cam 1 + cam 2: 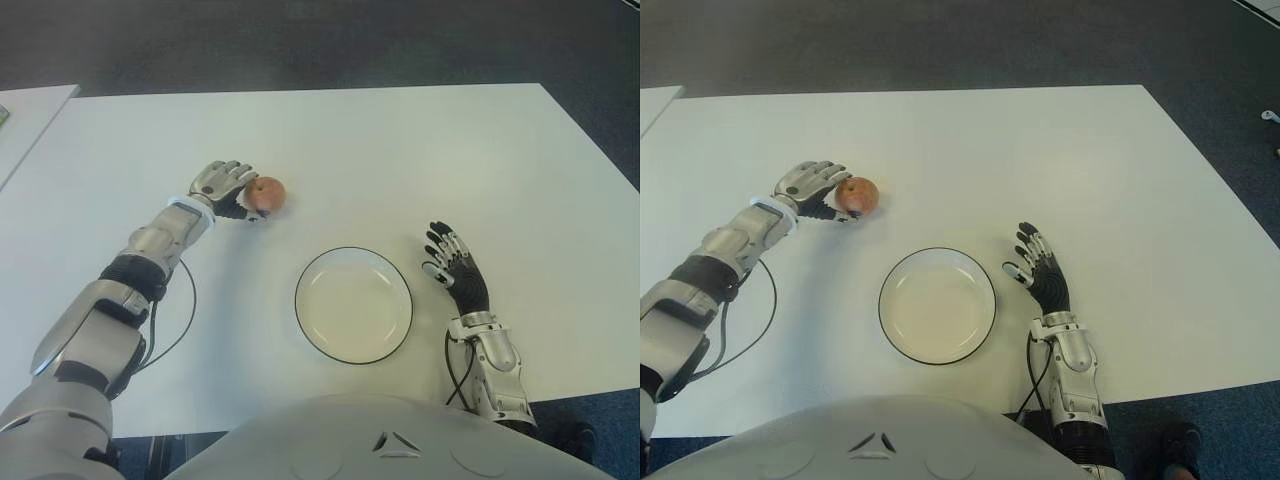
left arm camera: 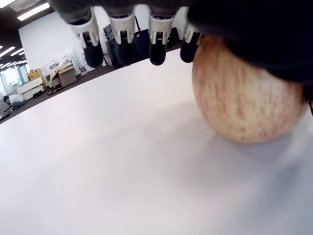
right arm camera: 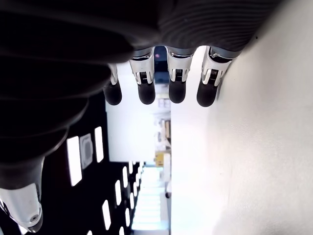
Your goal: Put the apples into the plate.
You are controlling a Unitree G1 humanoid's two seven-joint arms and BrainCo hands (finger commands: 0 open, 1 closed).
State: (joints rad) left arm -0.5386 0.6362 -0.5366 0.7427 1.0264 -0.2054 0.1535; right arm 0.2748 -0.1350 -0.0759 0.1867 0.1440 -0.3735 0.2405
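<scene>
A white plate (image 1: pixel 353 304) with a thin dark rim is sitting on the white table (image 1: pixel 400 160), near the edge closest to the robot, and everything else is placed here relative to it. One reddish-yellow apple (image 1: pixel 267 193) is standing on the table beyond the plate and to its left, clear of the rim and well outside the dish, which is holding nothing. The left hand (image 1: pixel 226 189) is reaching in from the plate's far left side and is lying right against the apple's left flank, its palm appearing to touch the fruit. In the left wrist view the apple (image 2: pixel 244 95) is sitting on the table surface while the fingers (image 2: pixel 122 36) are stretching out straight above and past it, not curling round it, so the hand is spread and is not gripping anything. The right hand (image 1: pixel 452 265) is showing just to the right of the plate, palm facing down toward the table, with its fingers (image 3: pixel 177 81) extended side by side and relaxed, enclosing nothing; whether it is touching the table cannot be told.
</scene>
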